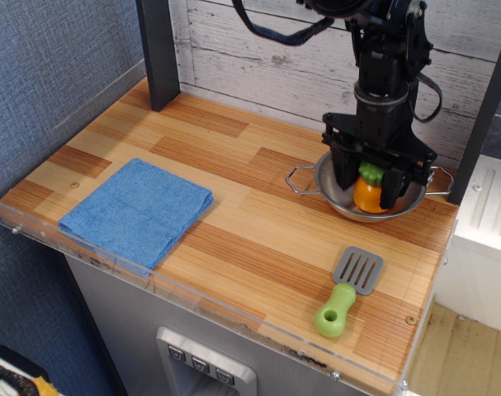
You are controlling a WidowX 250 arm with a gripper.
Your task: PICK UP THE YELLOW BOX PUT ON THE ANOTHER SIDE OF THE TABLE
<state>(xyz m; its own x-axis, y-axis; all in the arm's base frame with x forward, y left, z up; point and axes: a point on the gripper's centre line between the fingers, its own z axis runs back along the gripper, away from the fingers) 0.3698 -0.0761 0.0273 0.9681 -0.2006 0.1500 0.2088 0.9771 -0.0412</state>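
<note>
The yellow box, an orange-yellow toy fruit with a green cap, sits upright in a steel bowl at the back right of the striped wood table. My gripper has come down from above into the bowl. It is open, with one black finger on each side of the fruit. I cannot tell whether the fingers touch it. The fingers hide the fruit's sides.
A folded blue cloth lies at the front left. A grey spatula with a green handle lies at the front right. A dark post stands at the back left. A clear acrylic rim edges the table.
</note>
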